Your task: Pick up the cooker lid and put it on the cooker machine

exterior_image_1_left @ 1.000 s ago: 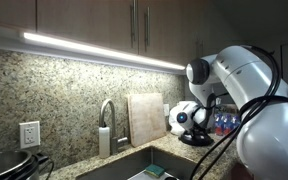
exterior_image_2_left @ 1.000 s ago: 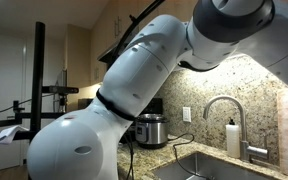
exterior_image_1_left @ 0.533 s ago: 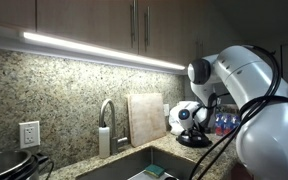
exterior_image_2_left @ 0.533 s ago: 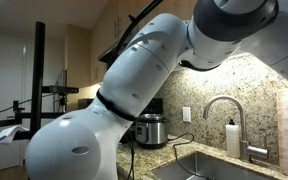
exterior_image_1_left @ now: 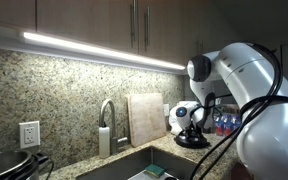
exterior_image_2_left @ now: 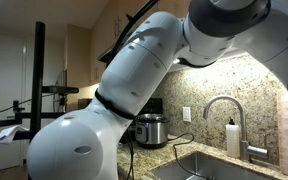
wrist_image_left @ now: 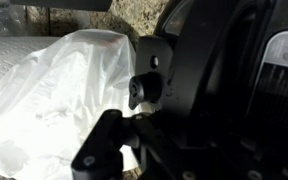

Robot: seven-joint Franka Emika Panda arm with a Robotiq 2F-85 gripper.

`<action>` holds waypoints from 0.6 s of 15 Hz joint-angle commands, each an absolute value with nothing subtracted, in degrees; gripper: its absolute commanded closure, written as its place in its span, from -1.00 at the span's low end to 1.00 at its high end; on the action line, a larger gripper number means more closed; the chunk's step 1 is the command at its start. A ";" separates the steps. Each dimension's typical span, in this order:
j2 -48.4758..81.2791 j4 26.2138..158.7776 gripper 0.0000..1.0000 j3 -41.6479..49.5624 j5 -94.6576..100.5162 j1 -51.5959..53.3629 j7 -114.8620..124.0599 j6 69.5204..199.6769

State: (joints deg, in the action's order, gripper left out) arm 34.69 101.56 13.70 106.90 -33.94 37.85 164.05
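Observation:
In an exterior view the black cooker lid lies on the counter at the right, beside the sink. My gripper hangs right over it, its fingers dark against the lid, so I cannot tell whether it is open or shut, but it is touching the lid. The cooker machine shows at the lower left with a shiny rim and black cords. It also stands on the counter in an exterior view, partly behind my arm. The wrist view is filled by dark gripper parts very close up.
A pale cutting board leans on the granite wall behind the sink. A faucet stands left of it. A white plastic bag lies beside the gripper. My white arm blocks much of that view.
The arm has shifted only slightly near the lid. The lid has moved slightly left; the cooker has not moved.

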 commanded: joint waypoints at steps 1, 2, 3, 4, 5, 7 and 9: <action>28.12 110.79 0.98 13.35 107.71 -31.12 46.46 158.41; 26.82 112.56 0.98 13.38 108.44 -29.98 48.79 155.87; 25.50 114.53 0.98 13.42 108.89 -28.62 50.66 152.80; 24.10 116.53 0.98 13.45 109.07 -27.28 52.42 149.67; 22.77 118.49 0.98 13.52 109.01 -25.85 54.06 146.28; 20.24 122.04 0.98 13.34 107.80 -23.40 55.83 140.06; 18.00 125.09 0.98 13.10 106.58 -21.19 57.13 134.45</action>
